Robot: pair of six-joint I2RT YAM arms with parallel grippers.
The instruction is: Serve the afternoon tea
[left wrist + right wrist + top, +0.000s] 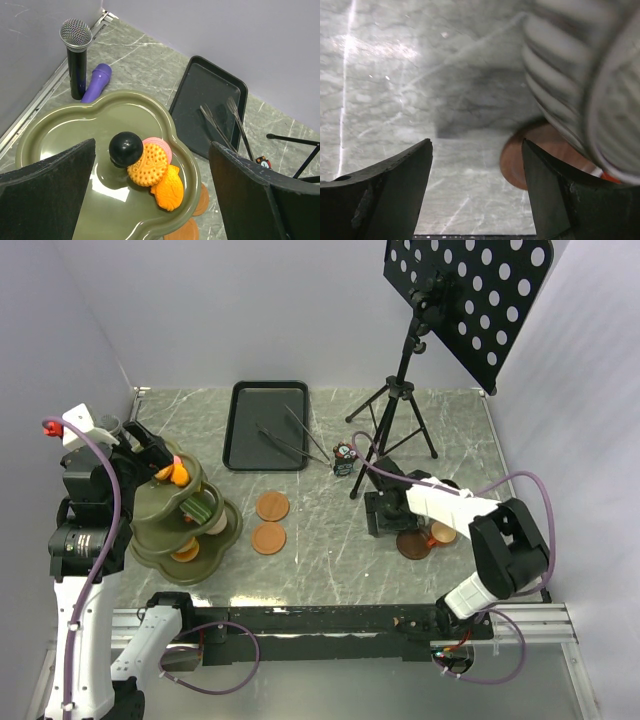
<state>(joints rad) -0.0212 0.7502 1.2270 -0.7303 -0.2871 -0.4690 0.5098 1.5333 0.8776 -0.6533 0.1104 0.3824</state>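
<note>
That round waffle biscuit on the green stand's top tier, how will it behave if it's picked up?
The round biscuit looks like moulded plastic, so it is probably stiff and light. Its waffle pattern should resist slipping. It lies partly over the orange pastry beside the black knob, so lifting it may nudge them.

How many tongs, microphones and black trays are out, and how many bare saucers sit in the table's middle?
Tongs: 1
Microphones: 2
Black trays: 1
Bare saucers: 2
Total: 6
</note>
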